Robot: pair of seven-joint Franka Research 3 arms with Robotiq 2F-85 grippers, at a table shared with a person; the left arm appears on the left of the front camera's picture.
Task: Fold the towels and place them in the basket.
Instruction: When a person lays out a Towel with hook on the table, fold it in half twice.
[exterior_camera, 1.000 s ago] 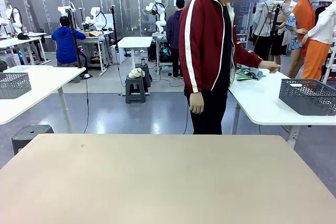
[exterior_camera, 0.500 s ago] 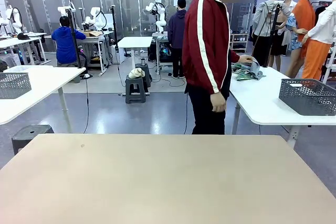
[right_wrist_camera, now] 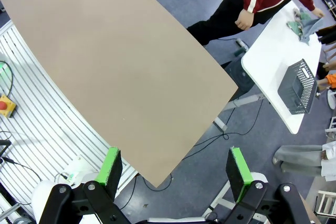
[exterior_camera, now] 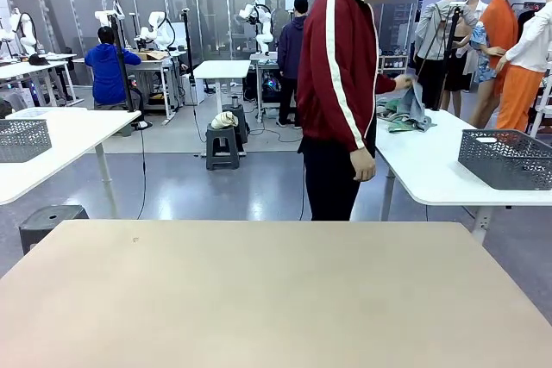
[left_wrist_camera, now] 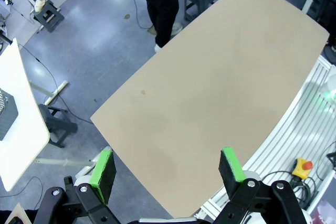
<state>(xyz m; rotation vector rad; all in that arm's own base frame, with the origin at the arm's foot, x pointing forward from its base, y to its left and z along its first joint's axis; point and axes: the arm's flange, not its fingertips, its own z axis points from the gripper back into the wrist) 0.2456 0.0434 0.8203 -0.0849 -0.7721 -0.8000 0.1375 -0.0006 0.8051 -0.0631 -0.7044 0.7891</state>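
Workshop floor and white side tables surround the tan work table. At far left a paler grey mesh basket sits on the left-hand white table; it is not the one the task wants. High above the tan top hangs the left gripper, its green-padded jaws wide apart with nothing between them. Past the middle, the person in a red jacket stands at the far edge, turned toward the white table on the right. One hand lifts a blue-grey cloth from the small heap of towels lying there, while the other hand hangs at the side. Further right on that same table sits the dark basket, well apart from the heap. The right gripper likewise hangs high over the tan top's corner, jaws spread and empty. Towels and basket both lie off the robot's table, probably out of reach, so the work seems to depend on the person bringing them over. Several things could go wrong from here. A limp terry cloth dropped in a crumple would offer no clean edge to pinch. Tangled towels could come up two at once. A basket set close to the table edge or in an arm's path could be knocked off. Either arm coming down while a hand is over the table could strike it.
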